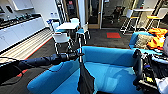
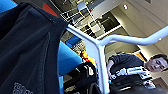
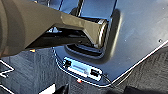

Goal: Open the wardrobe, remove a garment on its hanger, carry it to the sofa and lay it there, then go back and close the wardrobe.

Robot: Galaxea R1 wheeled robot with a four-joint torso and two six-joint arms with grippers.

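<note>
A lounge with dark carpet; the left pincer (image 1: 79, 54) holds the hanger (image 1: 80, 48), the garment (image 1: 85, 81) dangling above the sofa (image 1: 110, 72) seat's front edge; released carelessly, it could slide off onto the floor.

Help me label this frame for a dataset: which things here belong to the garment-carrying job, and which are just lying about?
Job:
black long-sleeved fabric garment
thin white hanger
bright blue upholstered sofa
left end effector, holding the hanger

Lying about:
white chairs around a white table
orange cloth on the second blue seat
red floor mat
</note>
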